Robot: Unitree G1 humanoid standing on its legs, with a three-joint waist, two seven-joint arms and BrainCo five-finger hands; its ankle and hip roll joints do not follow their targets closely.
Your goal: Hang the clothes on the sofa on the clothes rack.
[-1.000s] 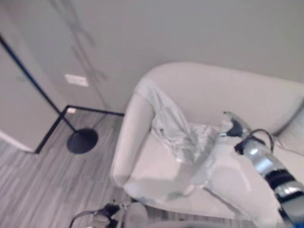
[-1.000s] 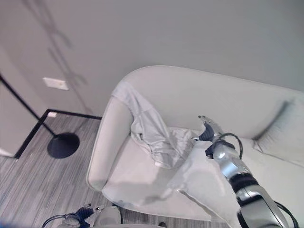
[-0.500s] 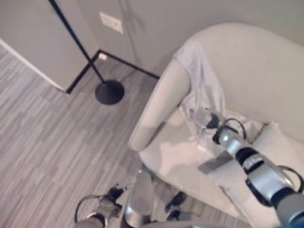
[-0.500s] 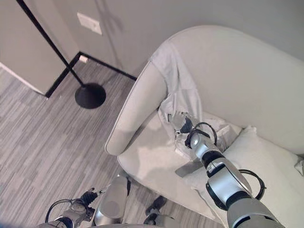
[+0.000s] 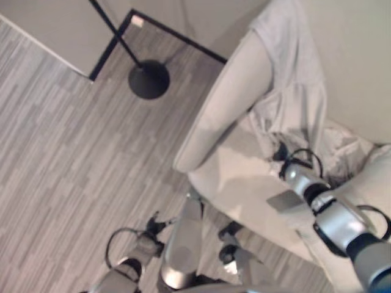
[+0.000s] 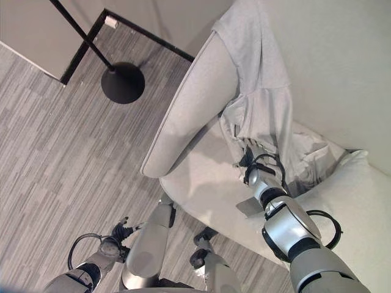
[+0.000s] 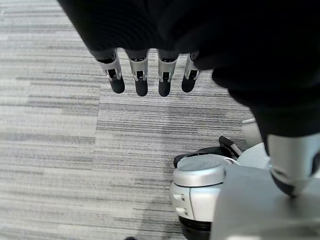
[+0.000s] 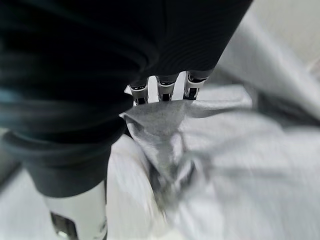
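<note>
Garment location: the grey garment (image 6: 259, 91) is draped over the sofa (image 6: 189, 116), running from the top of the armrest down the inside onto the seat, where its lower part bunches beside a pale cushion (image 6: 348, 201).
Long axis: from the armrest top down to the seat; the bunched end lies nearest the right hand.
Right hand: the right hand (image 6: 252, 154) is at the bunched cloth on the seat. In its wrist view a fold of cloth lies across the fingers (image 8: 165, 89); their tips are hidden under it, but the fingers are spread and do not clamp the cloth.
Left hand: the left hand (image 7: 150, 75) hangs over the striped floor (image 7: 60, 150) on the side of the sofa away from the wall, well apart from the garment, fingers straight and empty.
Nearer hand: right.
Rack: a black pole with a round base (image 6: 122, 82) stands on the floor beyond the armrest, well apart from the garment.
Judgement: the coming move likely requires a secure hold on the bunched end, then a lift clear of the armrest.
</note>
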